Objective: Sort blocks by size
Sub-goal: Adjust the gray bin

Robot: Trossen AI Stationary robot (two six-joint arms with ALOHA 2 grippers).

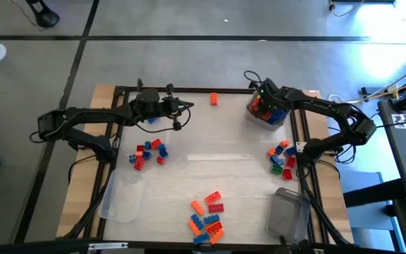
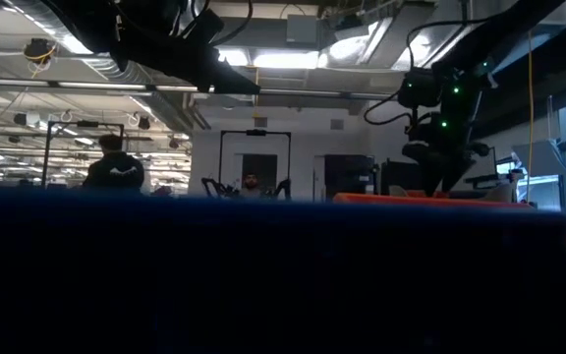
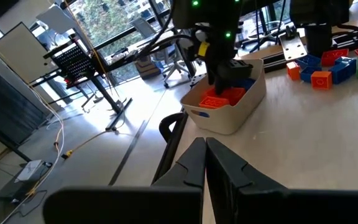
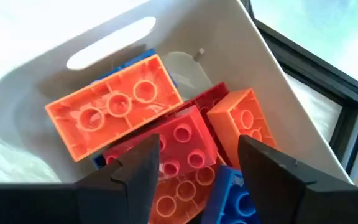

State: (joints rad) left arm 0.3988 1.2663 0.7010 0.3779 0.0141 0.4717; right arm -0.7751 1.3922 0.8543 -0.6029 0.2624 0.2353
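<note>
My right gripper (image 4: 197, 162) hangs open, pointing down into a white tub (image 1: 266, 113) at the table's far right. Its fingers stand over a red block (image 4: 179, 140) that lies among orange blocks (image 4: 114, 106) and a blue one (image 4: 229, 193), with nothing between them. The left wrist view shows the same tub (image 3: 225, 106). My left gripper (image 1: 182, 116) waits shut and holding nothing above the far left, near a blue block (image 1: 151, 120). Loose blocks lie on the table in a left cluster (image 1: 149, 153), a right cluster (image 1: 282, 156) and a near cluster (image 1: 208, 215). A single orange block (image 1: 214, 99) lies at the far edge.
Two clear tubs stand near the front, one at the left (image 1: 122, 197) and one at the right (image 1: 287, 212). A dark frame (image 1: 189, 89) runs around the table. In the low view a dark blue block (image 2: 263, 275) close to the camera hides the tabletop.
</note>
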